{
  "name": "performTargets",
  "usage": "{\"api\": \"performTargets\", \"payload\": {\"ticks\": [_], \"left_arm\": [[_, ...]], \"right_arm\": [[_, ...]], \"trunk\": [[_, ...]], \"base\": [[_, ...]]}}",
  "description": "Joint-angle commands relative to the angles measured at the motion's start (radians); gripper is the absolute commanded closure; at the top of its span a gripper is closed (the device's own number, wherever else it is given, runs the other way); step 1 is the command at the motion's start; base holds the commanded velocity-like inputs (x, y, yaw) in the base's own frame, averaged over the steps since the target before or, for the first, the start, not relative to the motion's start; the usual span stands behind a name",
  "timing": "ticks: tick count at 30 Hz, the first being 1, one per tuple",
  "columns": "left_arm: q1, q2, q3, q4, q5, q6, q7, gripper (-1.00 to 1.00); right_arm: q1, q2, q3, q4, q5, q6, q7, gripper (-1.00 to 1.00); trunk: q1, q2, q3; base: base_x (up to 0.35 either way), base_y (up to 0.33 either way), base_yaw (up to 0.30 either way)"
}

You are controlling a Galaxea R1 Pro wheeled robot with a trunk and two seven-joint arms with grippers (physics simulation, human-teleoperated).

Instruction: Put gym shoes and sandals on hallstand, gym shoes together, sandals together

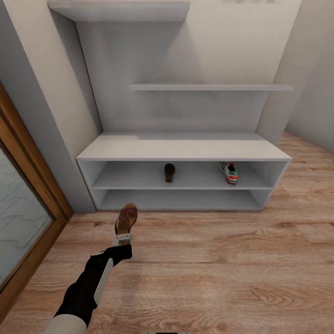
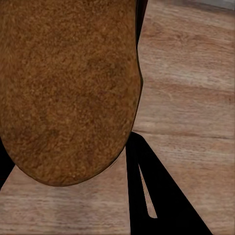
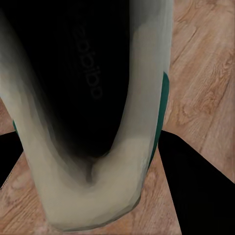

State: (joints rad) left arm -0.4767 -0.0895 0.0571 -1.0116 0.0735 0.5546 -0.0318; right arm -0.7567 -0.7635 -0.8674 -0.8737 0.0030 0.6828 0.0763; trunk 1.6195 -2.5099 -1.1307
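Note:
My left gripper (image 1: 123, 238) is shut on the heel of a dark brown sandal (image 1: 126, 219), holding it above the corridor floor (image 1: 208, 264) in front of the hallstand (image 1: 183, 149). The left wrist view has that sandal's brown sole (image 2: 68, 88) close up beside a dark finger (image 2: 156, 205). The other sandal (image 1: 169, 172) stands on the upper shelf near the middle. A gym shoe (image 1: 229, 172), white with teal and red, stands on that shelf to the right. In the right wrist view a second gym shoe (image 3: 132, 161) sits between the right gripper's dark fingers (image 3: 200, 186), over the floor.
A wood-framed glass door (image 1: 21, 204) lines the left side. A grey wall (image 1: 46, 93) stands between it and the hallstand. Floating shelves (image 1: 208, 86) hang on the back panel. The lower shelf compartment (image 1: 181, 199) is bare. Open floor stretches to the right.

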Motion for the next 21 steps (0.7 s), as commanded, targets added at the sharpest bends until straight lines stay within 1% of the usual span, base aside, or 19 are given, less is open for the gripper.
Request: {"api": "performTargets", "payload": {"ticks": [1, 6, 9, 12, 13, 15, 18, 19, 20, 21], "left_arm": [[0.0, -0.001, 0.004, -0.002, 0.005, 0.007, -0.004, 1.0], [0.0, -0.001, 0.004, -0.002, 0.005, 0.007, -0.004, 1.0], [0.0, -0.001, 0.003, -0.002, 0.005, 0.007, -0.004, 1.0], [0.0, -0.001, 0.004, -0.002, 0.005, 0.007, -0.004, 1.0], [0.0, -0.001, 0.004, -0.002, 0.005, 0.007, -0.004, 1.0], [0.0, -0.001, 0.004, -0.002, 0.005, 0.007, -0.004, 1.0], [0.0, -0.001, 0.004, -0.002, 0.005, 0.007, -0.004, 1.0], [0.0, -0.001, 0.004, -0.002, 0.005, 0.007, -0.004, 1.0], [0.0, -0.001, 0.004, -0.002, 0.005, 0.007, -0.004, 1.0], [0.0, -0.001, 0.004, -0.002, 0.005, 0.007, -0.004, 1.0]], "right_arm": [[-0.001, 0.0, -0.002, -0.001, 0.001, 0.004, 0.003, 1.0], [-0.001, -0.001, -0.004, 0.0, 0.003, 0.004, 0.002, 1.0], [-0.001, -0.004, -0.006, 0.001, 0.003, 0.004, 0.001, 1.0], [-0.001, -0.006, -0.008, 0.001, 0.013, 0.005, -0.002, 1.0], [-0.001, -0.015, -0.017, 0.002, 0.021, 0.006, -0.004, 1.0], [-0.001, -0.022, -0.037, 0.002, 0.023, 0.006, -0.006, 1.0], [-0.001, -0.025, -0.097, 0.002, 0.024, 0.007, -0.023, 1.0], [-0.001, -0.026, -0.119, 0.002, 0.025, 0.007, -0.039, 1.0], [-0.001, -0.026, -0.146, 0.001, 0.025, 0.007, -0.074, 1.0], [-0.001, -0.026, -0.158, 0.001, 0.025, 0.007, -0.1, 1.0]], "trunk": [[0.0, 0.0, -0.001], [0.0, 0.0, -0.001], [0.0, 0.0, -0.001], [0.0, 0.0, -0.001], [0.0, 0.0, -0.001], [0.0, 0.0, -0.001], [0.0, 0.0, -0.001], [0.0, 0.0, -0.001], [0.0, 0.0, -0.001], [0.0, 0.0, -0.001]], "base": [[0.301, -0.092, 0.0], [0.312, -0.137, 0.0], [0.123, -0.064, 0.0], [0.021, -0.011, 0.0], [0.004, -0.002, 0.0], [0.002, -0.001, 0.0], [0.0, 0.0, 0.0], [0.0, 0.0, 0.0], [0.0, 0.0, 0.0], [0.0, 0.0, 0.0]]}}
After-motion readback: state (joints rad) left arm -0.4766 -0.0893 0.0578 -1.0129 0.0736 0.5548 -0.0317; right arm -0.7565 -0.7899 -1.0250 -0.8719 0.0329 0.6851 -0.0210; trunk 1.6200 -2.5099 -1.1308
